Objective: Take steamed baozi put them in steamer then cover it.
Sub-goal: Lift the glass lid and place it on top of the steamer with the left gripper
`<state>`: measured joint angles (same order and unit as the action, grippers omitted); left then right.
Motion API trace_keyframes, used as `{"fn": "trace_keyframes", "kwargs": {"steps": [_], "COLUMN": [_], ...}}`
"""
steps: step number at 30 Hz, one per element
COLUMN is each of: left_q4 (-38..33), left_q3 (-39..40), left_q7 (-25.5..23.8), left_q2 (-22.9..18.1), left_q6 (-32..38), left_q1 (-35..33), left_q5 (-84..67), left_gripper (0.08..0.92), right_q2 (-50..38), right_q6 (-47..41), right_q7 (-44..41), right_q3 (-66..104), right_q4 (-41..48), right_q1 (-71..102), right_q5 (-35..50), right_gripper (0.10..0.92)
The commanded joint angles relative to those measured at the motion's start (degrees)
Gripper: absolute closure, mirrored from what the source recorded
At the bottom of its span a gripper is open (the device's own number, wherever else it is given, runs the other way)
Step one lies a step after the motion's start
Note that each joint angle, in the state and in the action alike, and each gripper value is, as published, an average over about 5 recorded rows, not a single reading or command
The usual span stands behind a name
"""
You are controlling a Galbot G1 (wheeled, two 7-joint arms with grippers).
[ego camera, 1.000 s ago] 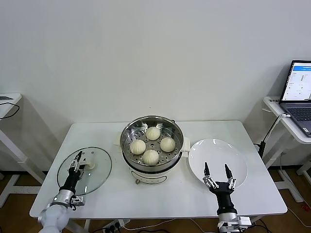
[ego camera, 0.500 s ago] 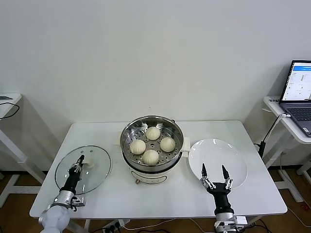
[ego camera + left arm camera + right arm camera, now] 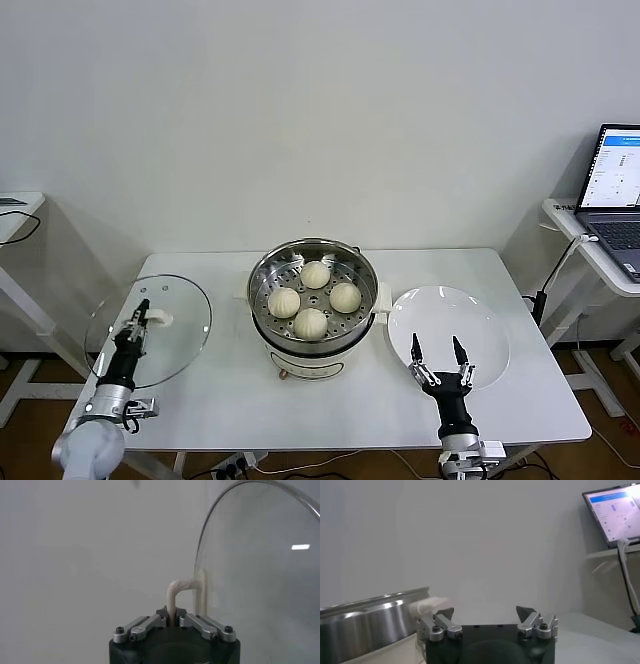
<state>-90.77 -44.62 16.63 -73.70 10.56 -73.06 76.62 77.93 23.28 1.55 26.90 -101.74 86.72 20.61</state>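
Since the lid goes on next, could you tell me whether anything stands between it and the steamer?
Nothing visible does. The left end effector is shut on the glass lid's handle, holding the lid tilted up left of the steamer. Only bare table lies between them, and the four baozi sit below the rim.

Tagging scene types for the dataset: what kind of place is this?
Probably a lab or office test room set up as a mock kitchen: a plain white table against a bare white wall, an open laptop on a side desk, and a round stainless-steel steamer as the only cookware station.
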Motion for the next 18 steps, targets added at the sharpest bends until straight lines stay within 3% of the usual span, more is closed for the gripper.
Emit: {"fn": "trace_keyframes", "kwargs": {"steps": [1,8,18], "left_q4": [-32.87,-37.85,-32.54], "left_q3": [7.86,23.54,42.69], "left_q7": [-19.10,-26.33,-31.78], "left_q2": [7.61,9.69,8.57], "left_q6": [-23.92,-35.54,-43.01], "left_q1": [-8.88,-1.40,11.97], "left_q5": [-12.78,-7.49,0.98], "left_gripper": [0.811,0.811,0.811], "right_q2": [-0.23,0.02,1.30], "right_q6": [0.35,0.75,1.16], "right_q7": [-0.08,-0.11,-0.10], "right_q3": [-0.15,0.14,1.39], "right_q4": [0.10,-0.24,-0.55], "right_q1": [-0.32,-0.29,0.43], "right_q5": [0.13,-0.02,-0.95], "right_gripper": [0.203,0.203,0.203]}}
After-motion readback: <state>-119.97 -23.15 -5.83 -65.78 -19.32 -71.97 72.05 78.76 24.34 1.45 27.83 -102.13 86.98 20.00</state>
